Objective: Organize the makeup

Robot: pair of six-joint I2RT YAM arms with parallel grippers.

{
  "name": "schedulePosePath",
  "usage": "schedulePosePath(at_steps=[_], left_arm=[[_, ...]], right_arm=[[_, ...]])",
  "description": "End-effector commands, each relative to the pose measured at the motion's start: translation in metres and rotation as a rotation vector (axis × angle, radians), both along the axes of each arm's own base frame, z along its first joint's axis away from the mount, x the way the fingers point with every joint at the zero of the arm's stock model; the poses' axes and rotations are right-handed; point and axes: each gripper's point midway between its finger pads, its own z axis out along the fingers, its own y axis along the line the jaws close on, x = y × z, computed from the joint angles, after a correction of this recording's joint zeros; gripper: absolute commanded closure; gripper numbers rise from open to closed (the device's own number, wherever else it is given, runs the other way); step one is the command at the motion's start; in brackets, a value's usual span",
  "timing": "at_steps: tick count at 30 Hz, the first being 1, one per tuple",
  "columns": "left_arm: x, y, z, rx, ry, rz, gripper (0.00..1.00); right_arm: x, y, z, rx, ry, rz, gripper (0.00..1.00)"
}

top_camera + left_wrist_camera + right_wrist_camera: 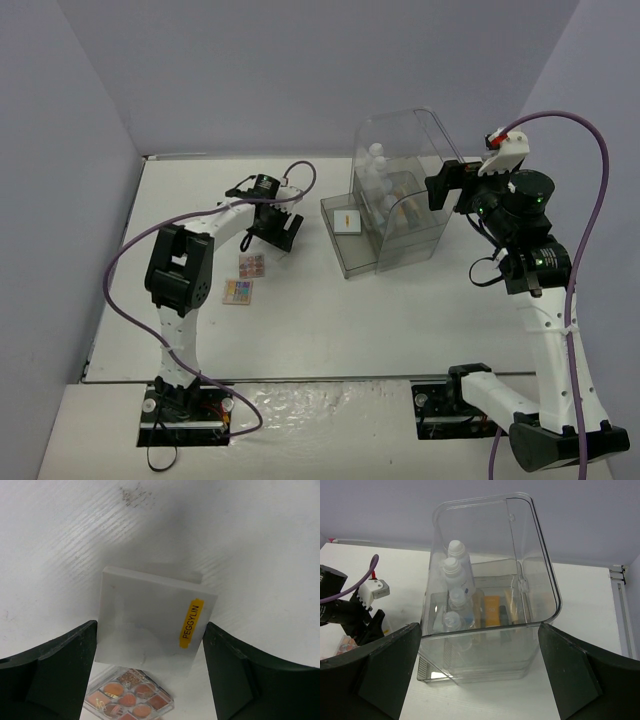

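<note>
A white square compact [150, 615] with a yellow label lies between the fingers of my left gripper [150, 625], which meet its left and right edges. Its near edge overlaps an eyeshadow palette [127, 697] of orange shades. From above, the left gripper [270, 228] hides that compact, and two palettes [252, 265] [238, 291] lie just in front of it. My right gripper [480, 627] hangs open, facing the clear case [540, 580], which holds white bottles [457, 565], an orange flat case [491, 611], a black slim tube [504, 617] and a beige tube [512, 605].
The clear case [432, 135] stands at the back right of the table, its lid up. Its lower drawer [352, 262] is pulled out to the left, and a white square item [347, 220] lies in it. My right gripper [455, 185] is close to the case's right side.
</note>
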Motion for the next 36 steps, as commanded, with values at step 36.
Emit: schedulePosePath(at_steps=[36], left_arm=[[0.002,-0.212,0.116,-0.552,-0.43,-0.238,0.45]], right_arm=[[-0.002,0.006,0.022,0.018,-0.085,0.023,0.0]])
